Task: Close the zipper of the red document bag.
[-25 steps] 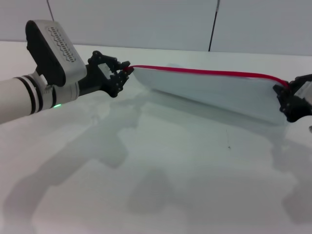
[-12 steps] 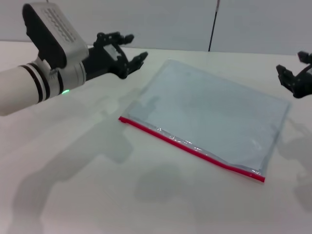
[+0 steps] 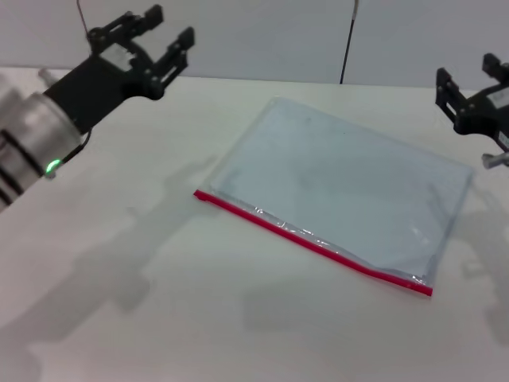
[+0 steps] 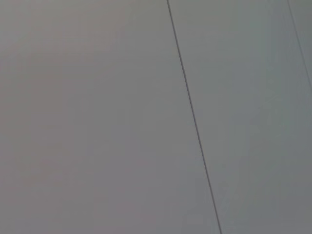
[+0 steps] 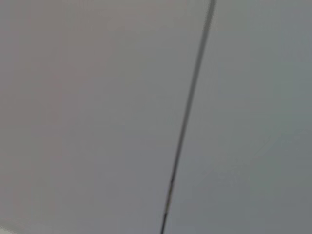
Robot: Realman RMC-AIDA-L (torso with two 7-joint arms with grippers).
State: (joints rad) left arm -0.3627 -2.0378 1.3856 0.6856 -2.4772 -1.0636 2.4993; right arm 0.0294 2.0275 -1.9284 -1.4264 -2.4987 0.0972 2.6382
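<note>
The red document bag [image 3: 350, 191], a flat translucent blue-grey pouch, lies on the white table in the head view. Its zipper [image 3: 314, 243] is the red strip along the long edge nearest me. My left gripper [image 3: 159, 36] is raised at the upper left, well clear of the bag, open and holding nothing. At the right edge my right gripper [image 3: 469, 83] is also lifted off the bag, open and empty. Both wrist views show only a grey wall panel with a dark seam.
The white table [image 3: 119, 302] stretches wide in front of and left of the bag. A grey panelled wall [image 3: 262, 36] rises behind the table's far edge.
Earlier both grippers held the bag up by its red edge. They let go, the bag dropped flat, and both arms have since risen away from it.
</note>
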